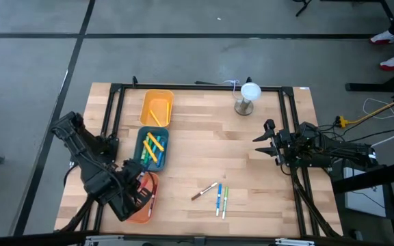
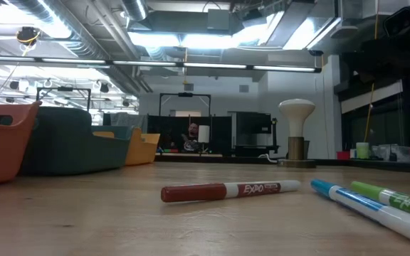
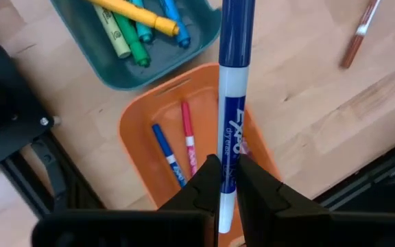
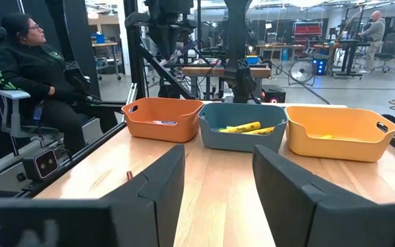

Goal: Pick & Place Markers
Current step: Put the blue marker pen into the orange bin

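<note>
Orange tray [image 1: 144, 205] at the lower left of the high frame sits directly under my left tool [image 3: 228, 180], whose fingers are clamped on a blue marker [image 3: 233, 89]. In the left wrist frame the marker's long axis runs straight out from the tool, over the tray's interior, where one blue marker, one red and another partly hidden already lie. I judge a release here would drop it into the tray; the tray's far rim lies below the marker's mid-length, so the tip overhangs bare bench [image 1: 204, 137].

My right tool [image 1: 273, 145] waits at the right edge of the bench, fingers apart, holding nothing. Three loose markers [image 1: 219, 198] lie low in the high frame, centre, nearer the right arm by my reckoning. The teal tray [image 1: 152, 149] and yellow tray [image 1: 157, 108] stand above the orange one. Nothing obstructs the drop.
</note>
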Controlling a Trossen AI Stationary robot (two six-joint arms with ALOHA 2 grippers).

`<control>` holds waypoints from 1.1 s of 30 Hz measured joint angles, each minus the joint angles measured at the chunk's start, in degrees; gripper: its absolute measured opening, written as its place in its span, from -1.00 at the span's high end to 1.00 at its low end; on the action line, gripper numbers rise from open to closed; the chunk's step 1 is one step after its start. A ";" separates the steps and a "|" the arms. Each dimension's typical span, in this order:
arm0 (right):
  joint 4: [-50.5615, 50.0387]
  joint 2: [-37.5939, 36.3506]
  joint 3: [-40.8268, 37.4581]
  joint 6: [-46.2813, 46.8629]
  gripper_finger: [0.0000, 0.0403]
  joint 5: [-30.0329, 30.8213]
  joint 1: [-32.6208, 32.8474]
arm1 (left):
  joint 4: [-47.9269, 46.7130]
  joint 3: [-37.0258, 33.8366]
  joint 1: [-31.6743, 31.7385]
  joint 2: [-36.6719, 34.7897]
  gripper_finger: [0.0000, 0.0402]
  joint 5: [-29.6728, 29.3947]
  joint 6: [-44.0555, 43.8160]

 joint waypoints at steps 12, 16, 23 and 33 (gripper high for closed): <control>0.00 -0.01 -0.01 -0.01 0.16 -0.01 0.00 | -0.01 -0.50 4.91 0.00 0.88 3.93 16.41; 0.00 0.00 0.00 0.00 0.16 0.01 -0.01 | -0.01 -3.41 6.33 0.00 0.88 9.81 18.64; 0.00 0.01 0.00 0.00 0.16 0.01 0.00 | 2.89 -7.80 6.28 -0.19 0.88 14.20 19.65; 0.00 0.00 -0.01 -0.01 0.16 0.01 0.01 | 4.94 -8.70 5.99 -0.46 0.88 14.15 18.59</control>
